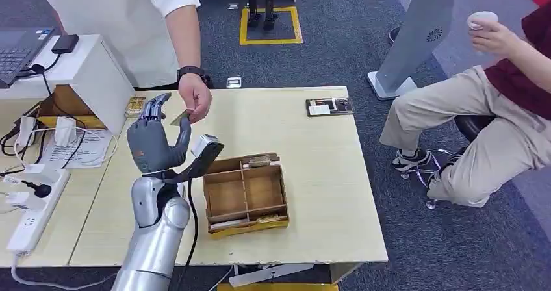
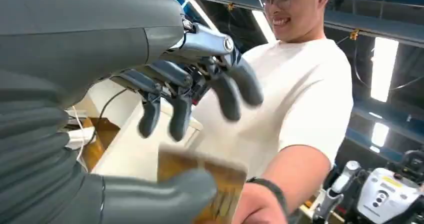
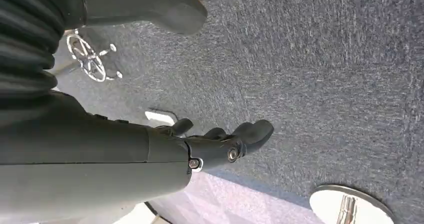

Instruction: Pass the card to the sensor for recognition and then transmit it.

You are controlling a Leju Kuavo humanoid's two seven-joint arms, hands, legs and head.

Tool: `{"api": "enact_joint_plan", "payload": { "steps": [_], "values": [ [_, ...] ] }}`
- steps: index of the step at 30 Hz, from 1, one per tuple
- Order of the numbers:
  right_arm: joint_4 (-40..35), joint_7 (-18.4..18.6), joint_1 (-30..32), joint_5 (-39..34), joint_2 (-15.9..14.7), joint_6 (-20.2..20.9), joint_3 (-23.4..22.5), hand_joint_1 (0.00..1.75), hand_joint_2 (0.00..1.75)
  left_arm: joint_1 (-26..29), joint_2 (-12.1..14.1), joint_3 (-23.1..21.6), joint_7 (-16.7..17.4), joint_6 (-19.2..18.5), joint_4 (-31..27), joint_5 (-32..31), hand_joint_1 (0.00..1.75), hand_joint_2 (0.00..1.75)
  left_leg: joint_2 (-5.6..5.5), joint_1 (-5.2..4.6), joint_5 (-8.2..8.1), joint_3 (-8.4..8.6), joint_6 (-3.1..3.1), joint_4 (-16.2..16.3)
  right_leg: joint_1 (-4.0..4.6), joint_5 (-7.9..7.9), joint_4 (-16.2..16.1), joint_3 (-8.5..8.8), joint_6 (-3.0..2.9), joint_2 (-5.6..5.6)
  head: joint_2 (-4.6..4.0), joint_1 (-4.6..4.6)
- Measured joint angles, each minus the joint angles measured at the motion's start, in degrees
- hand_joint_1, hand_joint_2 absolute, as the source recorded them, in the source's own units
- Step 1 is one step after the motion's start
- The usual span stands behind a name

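Broadly, a handover at the far side of the pale table (image 1: 312, 174), so judged from the person in a white shirt (image 1: 130, 18) standing just beyond the fingertips and reaching in. Below the heel of the left hand (image 1: 153, 141), a wooden compartment box (image 1: 245, 193), probably the card store, and a white-headed sensor (image 1: 206, 148) on a dark stand, attached to the robot's own left wrist. Left hand raised with palm toward the person, fingers (image 2: 225, 91) spread and well off the card (image 1: 178, 117), thumb (image 2: 160, 194) lying across its near face; no pinch visible, so likely presenting or releasing rather than gripping. Card upright between thumb and fingers, pinched at its far edge by the person's hand (image 1: 197, 99). Right hand (image 3: 220, 144) hanging over carpet, fingers loosely bent, holding nothing, presumably idle.
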Motion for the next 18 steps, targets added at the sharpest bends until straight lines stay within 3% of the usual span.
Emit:
{"api": "enact_joint_plan", "payload": {
  "steps": [3,4,8,9,18],
  "values": [
    [0.0,-0.1,0.0,-0.5,0.1,0.0,0.0,0.00,1.75,0.6,-1.3,1.7,-4.5,0.0,-0.5,3.9,0.00,1.75,0.00,0.00,-0.01,-0.01,0.00,0.0,0.00,0.00,0.0,-0.01,0.00,0.00,0.00,0.00],
    [0.0,-0.1,0.0,-1.0,0.3,0.0,0.0,0.00,1.75,0.9,-1.6,1.9,-5.8,0.0,-1.2,6.0,0.00,0.00,0.00,0.00,-0.01,-0.01,0.00,0.0,0.00,-0.01,0.0,-0.01,0.01,0.01,0.00,0.00],
    [-0.5,-0.1,0.1,-1.6,0.9,0.0,-0.1,0.00,1.75,1.4,-1.8,2.3,-9.5,0.0,-4.0,13.8,0.00,0.00,0.00,0.01,-0.01,-0.02,0.00,0.0,0.01,-0.01,0.0,-0.02,0.01,0.00,0.00,0.02],
    [-0.7,-0.1,0.1,-1.8,1.0,0.0,-0.2,0.00,1.75,1.5,-1.8,2.3,-9.9,0.0,-4.6,14.6,0.00,1.75,0.00,0.01,-0.01,-0.02,0.00,0.0,0.01,-0.01,0.0,-0.02,0.01,-0.01,0.00,0.04],
    [-2.0,-0.8,0.3,-2.7,1.2,0.0,-1.2,0.00,1.75,4.1,-1.5,2.3,-15.7,0.0,-10.6,25.1,0.00,1.75,-0.02,0.01,0.00,-0.04,0.00,0.0,0.01,-0.01,0.0,-0.01,0.01,-0.02,0.00,0.04]
  ]
}}
